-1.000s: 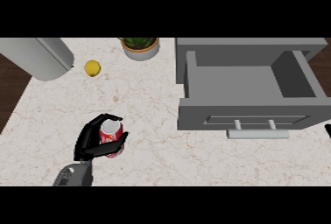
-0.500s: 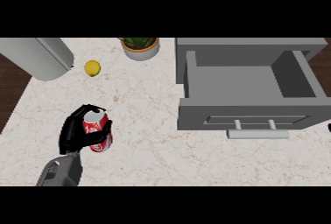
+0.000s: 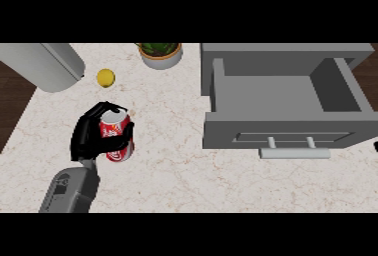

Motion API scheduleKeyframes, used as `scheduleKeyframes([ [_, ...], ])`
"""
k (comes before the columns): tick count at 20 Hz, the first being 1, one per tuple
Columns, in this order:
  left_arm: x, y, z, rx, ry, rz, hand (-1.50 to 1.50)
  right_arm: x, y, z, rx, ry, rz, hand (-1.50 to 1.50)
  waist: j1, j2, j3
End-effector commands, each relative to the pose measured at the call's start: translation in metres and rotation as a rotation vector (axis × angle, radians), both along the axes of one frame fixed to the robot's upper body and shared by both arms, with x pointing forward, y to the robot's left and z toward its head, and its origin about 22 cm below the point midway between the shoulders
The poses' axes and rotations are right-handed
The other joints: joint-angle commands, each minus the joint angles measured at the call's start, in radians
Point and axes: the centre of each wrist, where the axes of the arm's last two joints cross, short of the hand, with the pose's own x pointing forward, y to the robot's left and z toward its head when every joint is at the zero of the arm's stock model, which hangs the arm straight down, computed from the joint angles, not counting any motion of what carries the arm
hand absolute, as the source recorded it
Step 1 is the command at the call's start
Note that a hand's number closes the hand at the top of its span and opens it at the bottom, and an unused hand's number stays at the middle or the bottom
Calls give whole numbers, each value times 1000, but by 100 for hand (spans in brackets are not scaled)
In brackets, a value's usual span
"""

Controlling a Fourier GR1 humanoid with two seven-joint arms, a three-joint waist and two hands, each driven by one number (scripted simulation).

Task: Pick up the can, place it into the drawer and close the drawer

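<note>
Compared with a second ago, the left hand point(image 3: 90, 136) and the red can point(image 3: 117, 135) have shifted slightly forward over the marble counter point(image 3: 170, 175), and the fingers, then only spread about the can, now curl round its side; the drawer point(image 3: 284, 95) and everything else lie as before. Left hand: grasping the can, thumb across the label, grey forearm entering from the lower left. Can: tilted, silver top toward the far edge, at the counter's left half, well apart from the drawer; whether it is off the surface cannot be told from this view. Right hand: only a dark sliver at the right edge point(image 3: 375, 147), fingers not discernible. Step in hand, as judged: the pick-up, with the grasp closed and the carry not yet begun; placing and closing remain. Next move, as judged: raise the can above the drawer's front wall, bring it rightward over the open compartment, set it down inside, then push the front panel by its handle point(image 3: 294, 151) to shut it. Count: one can; one drawer, open, with one bar handle; one yellow lemon point(image 3: 106, 78); one potted plant point(image 3: 160, 53) at the far edge; one grey cylindrical object point(image 3: 40, 64) at the far left corner.
</note>
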Motion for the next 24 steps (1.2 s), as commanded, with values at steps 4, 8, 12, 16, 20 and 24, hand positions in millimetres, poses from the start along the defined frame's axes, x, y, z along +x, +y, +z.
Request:
scheduleKeyframes([
  [4,8,-57,53,47,-74,-84,150,-9,-10,-1,6,1,1,-150,-2,-1,0],
  [8,34,-75,100,59,-104,-93,150,-11,3,4,3,-19,-8,-150,-6,0,0],
  [12,37,-107,130,62,-86,-134,150,-10,13,0,7,-9,-16,-150,-7,0,0],
  [16,46,-120,174,89,-111,-159,150,-16,-9,-1,-6,-8,-21,-150,-8,-1,0],
  [20,52,-162,192,127,-148,-186,150,0,6,4,-10,-17,-14,-150,-8,1,0],
  [24,65,-187,207,121,-164,-183,150,-7,-9,-6,8,-15,-19,-150,-19,2,0],
])
